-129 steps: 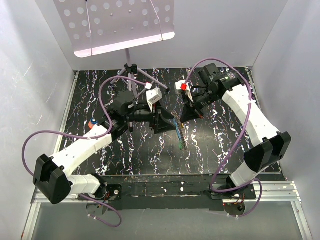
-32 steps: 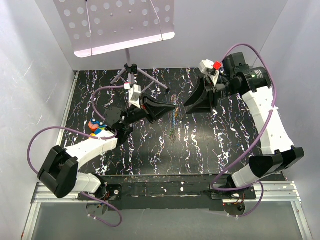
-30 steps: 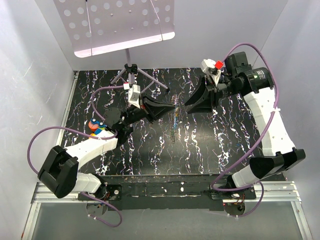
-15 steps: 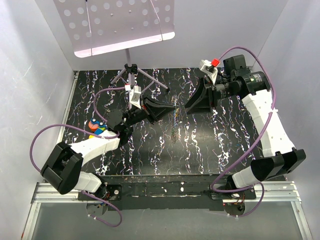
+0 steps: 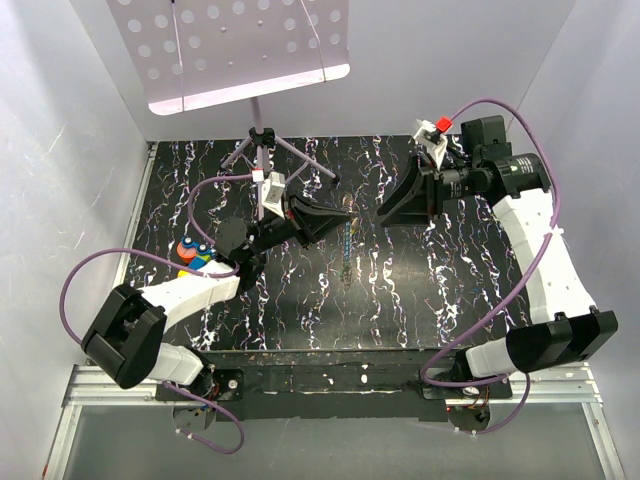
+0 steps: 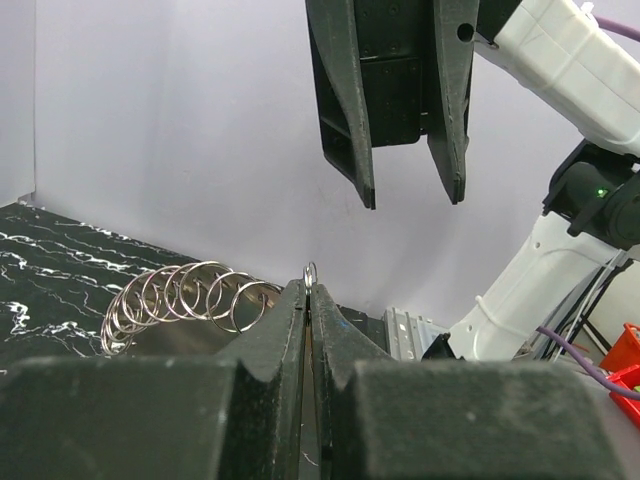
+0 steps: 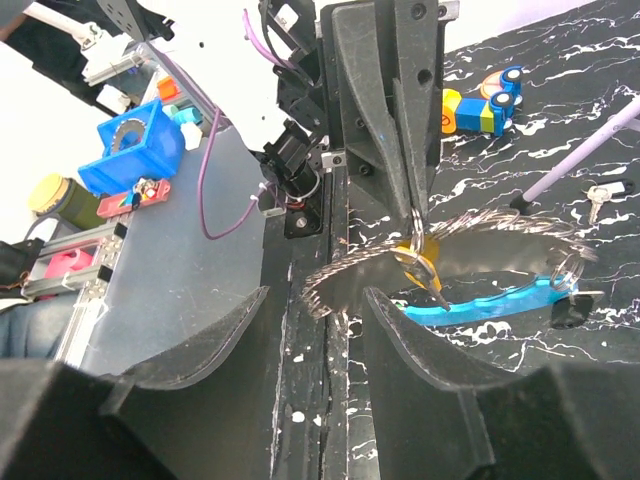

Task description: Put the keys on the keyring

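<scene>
My left gripper (image 5: 349, 212) (image 6: 308, 287) is shut on a thin metal ring of the keyring (image 6: 311, 272) above the middle of the mat. A chain of silver rings (image 6: 180, 298) (image 7: 470, 245) hangs from it, seen in the top view as a thin strand (image 5: 344, 255). A yellow-headed key (image 7: 414, 258) dangles on the ring just under the left fingertips. A long bright blue piece (image 7: 490, 300) lies below the chain; I cannot tell whether it is a key. My right gripper (image 5: 384, 219) (image 7: 318, 292) (image 6: 412, 200) faces the left one, a short gap away, open and empty.
A coloured toy block figure (image 5: 193, 253) (image 7: 482, 104) stands at the mat's left edge. A tripod stand (image 5: 262, 140) with a perforated sheet (image 5: 240, 40) rises at the back; one leg (image 7: 580, 150) runs near a small silver key (image 7: 597, 194) on the mat.
The right gripper has drawn back a little to the right, widening the gap. The left gripper still holds the ring. Four seconds ago both grippers were lower, at the mat's centre.
</scene>
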Tool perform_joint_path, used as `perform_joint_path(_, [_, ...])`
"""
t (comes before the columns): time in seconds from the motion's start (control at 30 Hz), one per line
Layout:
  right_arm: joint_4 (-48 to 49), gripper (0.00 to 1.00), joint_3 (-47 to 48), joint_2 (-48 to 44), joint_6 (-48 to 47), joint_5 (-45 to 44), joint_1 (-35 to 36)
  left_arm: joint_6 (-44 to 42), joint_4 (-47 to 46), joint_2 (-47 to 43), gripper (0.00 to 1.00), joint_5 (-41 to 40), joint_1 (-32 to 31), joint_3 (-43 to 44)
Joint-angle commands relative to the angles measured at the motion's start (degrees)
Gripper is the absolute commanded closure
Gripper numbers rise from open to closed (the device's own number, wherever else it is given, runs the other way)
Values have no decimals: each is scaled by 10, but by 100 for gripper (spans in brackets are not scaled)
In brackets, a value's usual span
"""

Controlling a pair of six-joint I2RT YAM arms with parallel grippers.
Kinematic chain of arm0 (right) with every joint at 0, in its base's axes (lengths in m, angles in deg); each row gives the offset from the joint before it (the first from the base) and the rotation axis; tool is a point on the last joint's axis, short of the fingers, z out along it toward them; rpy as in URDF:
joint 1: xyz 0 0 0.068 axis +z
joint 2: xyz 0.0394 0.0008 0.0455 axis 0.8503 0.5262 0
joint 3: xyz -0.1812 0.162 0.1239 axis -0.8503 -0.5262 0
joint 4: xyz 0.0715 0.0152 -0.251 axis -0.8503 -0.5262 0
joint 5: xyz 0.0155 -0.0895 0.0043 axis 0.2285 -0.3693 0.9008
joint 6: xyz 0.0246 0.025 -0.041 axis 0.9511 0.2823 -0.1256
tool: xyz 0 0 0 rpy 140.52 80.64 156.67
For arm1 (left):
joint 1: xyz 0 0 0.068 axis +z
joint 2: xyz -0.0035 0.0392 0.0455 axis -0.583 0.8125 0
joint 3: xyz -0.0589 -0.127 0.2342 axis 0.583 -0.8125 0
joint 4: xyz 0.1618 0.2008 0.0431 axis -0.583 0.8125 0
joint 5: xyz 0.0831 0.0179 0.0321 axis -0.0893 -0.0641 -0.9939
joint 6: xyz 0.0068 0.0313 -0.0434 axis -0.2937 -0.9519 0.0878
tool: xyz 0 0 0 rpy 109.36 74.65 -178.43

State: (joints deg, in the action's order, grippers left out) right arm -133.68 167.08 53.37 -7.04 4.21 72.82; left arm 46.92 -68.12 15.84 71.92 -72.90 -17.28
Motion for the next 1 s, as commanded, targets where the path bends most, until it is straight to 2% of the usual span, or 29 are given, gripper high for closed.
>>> perform_joint_path(0.0, [46,50,-32,-29,17,47,-17,-15,-2,-19,100,-13,1,3])
perform_joint_path(0.23, [69,51,-55,-38,32,57,-28,-44,47,-35,100,-11,1,10])
perform_joint_path(0.4, [81,51,-68,-45,35,40,-30,-46,47,-37,100,-12,1,9])
perform_joint_path(0.97, [57,51,-17,-17,21,5,-30,-47,35,-31,100,4,1,9])
